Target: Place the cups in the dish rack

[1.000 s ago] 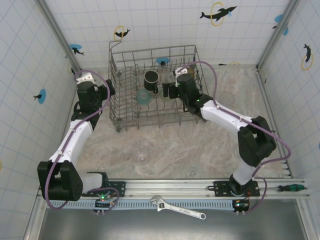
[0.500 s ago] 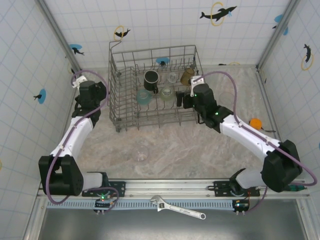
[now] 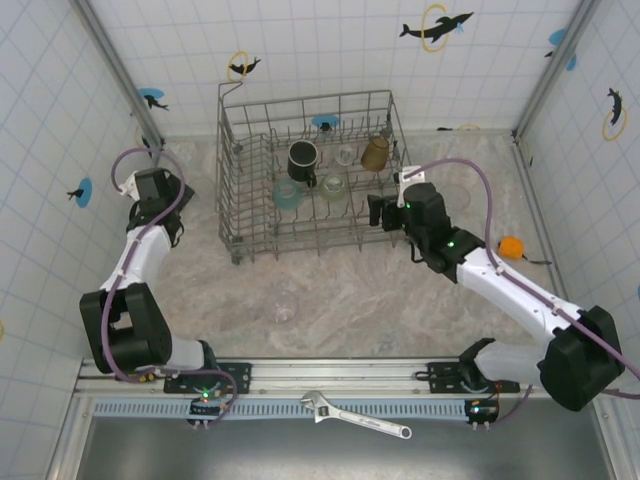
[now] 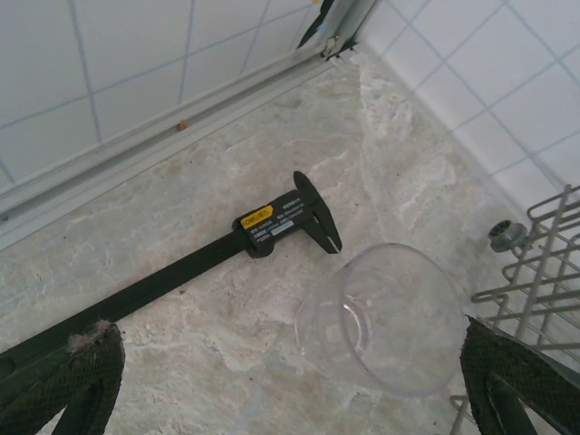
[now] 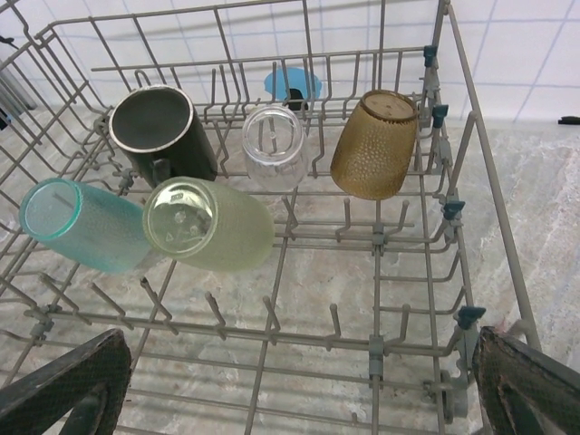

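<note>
The grey wire dish rack (image 3: 229, 170) stands at the back of the table. In it lie a black mug (image 5: 163, 134), a clear glass (image 5: 274, 145), an amber tumbler (image 5: 374, 145), a teal cup (image 5: 82, 225) and a pale green cup (image 5: 210, 225). My right gripper (image 5: 299, 399) hangs open over the rack's bare front tines (image 5: 381, 245), at its right front corner (image 3: 376, 212). By the left wall my left gripper (image 3: 152, 190) is open, and a clear glass (image 4: 381, 317) stands upright just ahead of its fingers (image 4: 72, 372). Another clear glass (image 3: 284, 305) sits mid-table.
A black caliper (image 4: 227, 249) lies on the marble floor near the left wall, beyond the standing glass. The rack's corner (image 4: 535, 263) is close on that glass's right. An orange round object (image 3: 511, 246) rests at the right. A wrench (image 3: 355, 415) lies on the front rail.
My right arm has drawn back out of the rack toward its right front corner. My left arm has swung left, away from the rack, toward the wall. Both grippers stayed open.
</note>
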Controlling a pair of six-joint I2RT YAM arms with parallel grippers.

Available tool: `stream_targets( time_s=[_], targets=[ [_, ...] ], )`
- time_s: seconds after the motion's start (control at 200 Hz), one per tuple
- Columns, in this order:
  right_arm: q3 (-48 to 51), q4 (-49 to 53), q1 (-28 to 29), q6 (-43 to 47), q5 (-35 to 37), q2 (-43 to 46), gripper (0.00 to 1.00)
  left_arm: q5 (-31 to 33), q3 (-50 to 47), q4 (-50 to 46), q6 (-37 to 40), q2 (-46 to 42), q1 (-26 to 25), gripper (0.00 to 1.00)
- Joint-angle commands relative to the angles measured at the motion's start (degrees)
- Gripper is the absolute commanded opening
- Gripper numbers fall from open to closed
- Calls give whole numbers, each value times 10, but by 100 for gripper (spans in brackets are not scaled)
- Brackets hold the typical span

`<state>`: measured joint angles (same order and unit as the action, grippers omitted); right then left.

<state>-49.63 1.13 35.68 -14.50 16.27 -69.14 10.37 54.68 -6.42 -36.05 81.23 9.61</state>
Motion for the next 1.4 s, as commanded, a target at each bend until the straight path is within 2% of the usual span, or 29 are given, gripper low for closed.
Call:
stream_targets(
  time_s=[0.0, 0.135, 0.305, 0.601, 0.821, 0.971, 1.396],
  targets=[
    [22, 0, -8, -4, -5, 25, 100, -43, 17, 25, -7, 6, 8, 97],
    [35, -1, -13, -9, -13, 41, 100, -75, 2, 23, -26, 17, 14, 94],
    [44, -3, -14, -14, -17, 60, 100, -95, -49, 84, -47, 26, 15, 93],
    [64, 7, -14, -29, -22, 88, 100, -137, -18, 129, -53, 93, 16, 91],
    [78, 10, -16, -46, -10, 118, 100, -155, 8, 147, -41, 137, 17, 79],
    [81, 13, -15, -51, -11, 129, 100, -148, 4, 164, -45, 140, 17, 76],
    [72, 17, -11, -65, -19, 122, 100, -185, 1, 189, -59, 188, 24, 65]
  ],
)
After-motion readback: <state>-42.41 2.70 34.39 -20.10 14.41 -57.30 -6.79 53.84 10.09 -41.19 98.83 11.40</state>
